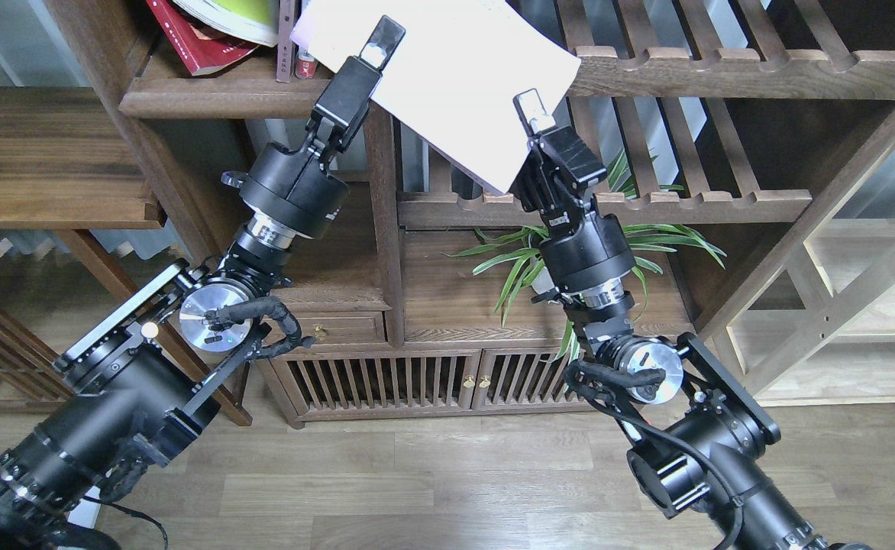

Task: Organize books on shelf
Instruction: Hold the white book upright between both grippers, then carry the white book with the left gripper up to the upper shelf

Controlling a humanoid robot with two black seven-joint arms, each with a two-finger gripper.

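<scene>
The thick white book [455, 84] hangs tilted in front of the post between the narrow compartment and the slatted racks. My left gripper [375, 47] is shut on its left edge, one finger lying over the cover. My right gripper [531, 116] is shut on its lower right edge. The shelf [218, 99], a dark brown plank with a rounded front edge, is at the upper left. On it the dark red book [195, 42] and the yellow-green book [234, 19] lean to the left. The white book's upper left corner reaches over the shelf's right end.
Thin books [289, 46] stand at the shelf's right end beside the vertical post [382, 229]. Slatted racks [722, 72] fill the right. A green plant [524, 260] sits below the right gripper. A brass-knobbed drawer [340, 328] and cabinet doors [432, 382] lie lower down.
</scene>
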